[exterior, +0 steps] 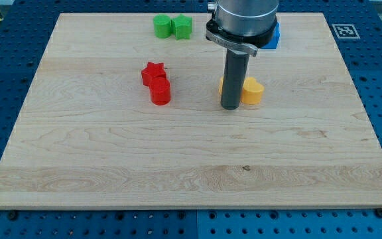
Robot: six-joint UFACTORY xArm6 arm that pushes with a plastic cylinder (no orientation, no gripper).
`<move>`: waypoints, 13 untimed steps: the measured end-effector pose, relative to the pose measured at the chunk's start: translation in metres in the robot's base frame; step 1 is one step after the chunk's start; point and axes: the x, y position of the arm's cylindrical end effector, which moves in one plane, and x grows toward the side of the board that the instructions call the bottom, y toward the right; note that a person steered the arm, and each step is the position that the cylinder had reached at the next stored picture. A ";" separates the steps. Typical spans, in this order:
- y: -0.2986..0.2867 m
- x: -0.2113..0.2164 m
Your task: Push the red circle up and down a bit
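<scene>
The red circle (160,91) sits on the wooden board (178,159), left of centre. It touches the red star (153,72), which lies just above it and to its left. My tip (230,106) rests on the board well to the right of the red circle, apart from it. The rod stands in front of the yellow blocks and hides part of them.
A yellow heart (252,91) lies right of my tip, with another yellow block (222,84) mostly hidden behind the rod. Two green blocks (162,26) (182,27) sit at the view's top. A blue block (273,34) shows partly behind the arm.
</scene>
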 end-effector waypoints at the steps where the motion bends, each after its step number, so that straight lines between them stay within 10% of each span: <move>1: 0.019 0.001; 4: 0.036 0.003; 7: -0.131 0.027; 13: -0.044 -0.061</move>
